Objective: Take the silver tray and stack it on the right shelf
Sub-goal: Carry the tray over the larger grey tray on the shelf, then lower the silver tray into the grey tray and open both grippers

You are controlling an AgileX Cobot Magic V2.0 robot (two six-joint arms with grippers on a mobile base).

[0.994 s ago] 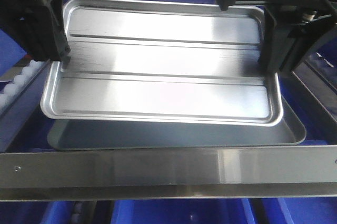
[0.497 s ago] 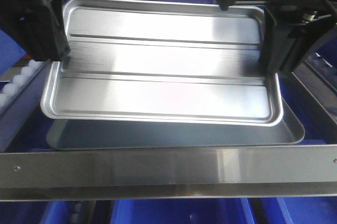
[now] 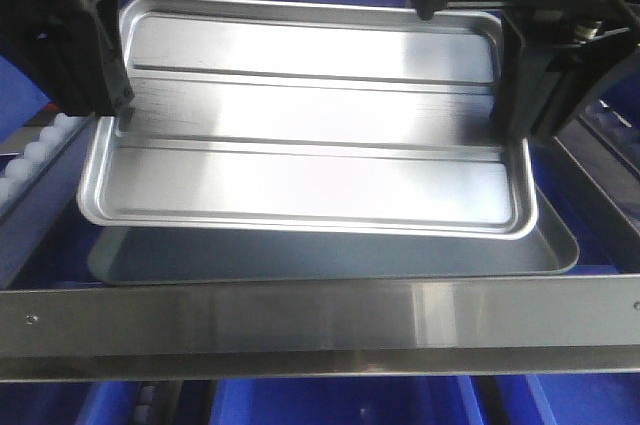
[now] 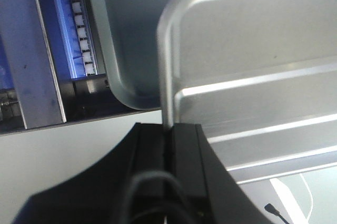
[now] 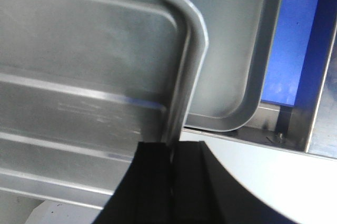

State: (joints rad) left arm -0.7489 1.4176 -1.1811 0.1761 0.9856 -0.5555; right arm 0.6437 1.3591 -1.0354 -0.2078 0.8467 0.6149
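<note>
The silver tray (image 3: 310, 115) hangs tilted, far edge raised, just above a dull grey tray (image 3: 330, 257) lying in the right shelf behind its steel front bar (image 3: 320, 317). My left gripper (image 3: 120, 110) is shut on the tray's left rim and my right gripper (image 3: 510, 130) is shut on its right rim. In the left wrist view the black jaws (image 4: 171, 129) pinch the rim of the silver tray (image 4: 253, 50). The right wrist view has the jaws (image 5: 172, 147) closed on the rim of the silver tray (image 5: 89, 50), over the grey tray (image 5: 237, 66).
White rollers (image 3: 30, 160) line the shelf's left rail, also seen as rollers (image 4: 79, 29) in the left wrist view. Blue bins (image 3: 340, 400) sit below the front bar. A steel side rail (image 3: 600, 175) runs along the right.
</note>
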